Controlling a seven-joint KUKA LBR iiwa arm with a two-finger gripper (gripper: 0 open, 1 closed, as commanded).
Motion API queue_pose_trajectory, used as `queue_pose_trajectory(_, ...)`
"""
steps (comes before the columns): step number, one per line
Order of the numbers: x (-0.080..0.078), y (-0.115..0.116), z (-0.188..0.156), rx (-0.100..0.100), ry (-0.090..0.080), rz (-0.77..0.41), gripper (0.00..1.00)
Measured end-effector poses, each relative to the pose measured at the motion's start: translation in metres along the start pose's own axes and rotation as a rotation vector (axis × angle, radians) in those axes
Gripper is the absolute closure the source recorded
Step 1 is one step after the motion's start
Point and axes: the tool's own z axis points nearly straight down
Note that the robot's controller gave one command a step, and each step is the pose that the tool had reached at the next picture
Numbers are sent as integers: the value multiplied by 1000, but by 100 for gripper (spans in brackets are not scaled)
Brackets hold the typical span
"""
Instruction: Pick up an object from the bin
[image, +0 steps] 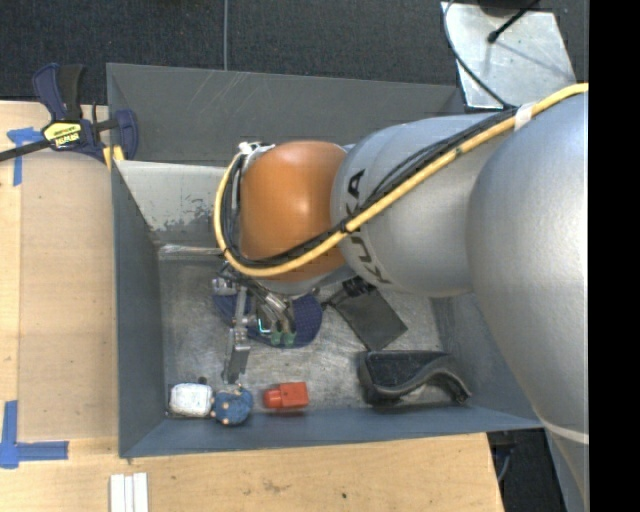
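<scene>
My gripper (240, 345) reaches down from under the arm's orange cover into the left middle of the bin. Right beside it on the bin floor lies a dark blue thing (303, 320) with a green bit at its edge, partly hidden by the gripper. Just below the gripper, along the bin's front wall, lie a small blue round thing (233, 406), a white lump (189, 400) to its left and a small orange-red block (286, 396) to its right. I see nothing held in the gripper.
A flat black slab (369, 316) lies right of the gripper, partly under the arm. A black curved thing (412, 378) rests at the front right. The arm covers the bin's back and right side.
</scene>
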Motion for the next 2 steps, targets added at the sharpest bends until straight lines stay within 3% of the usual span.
queue_pose_trajectory(1,-50,-108,45,-2,-13,-36,0)
queue_pose_trajectory(2,-77,-118,57,-6,-17,-50,0)
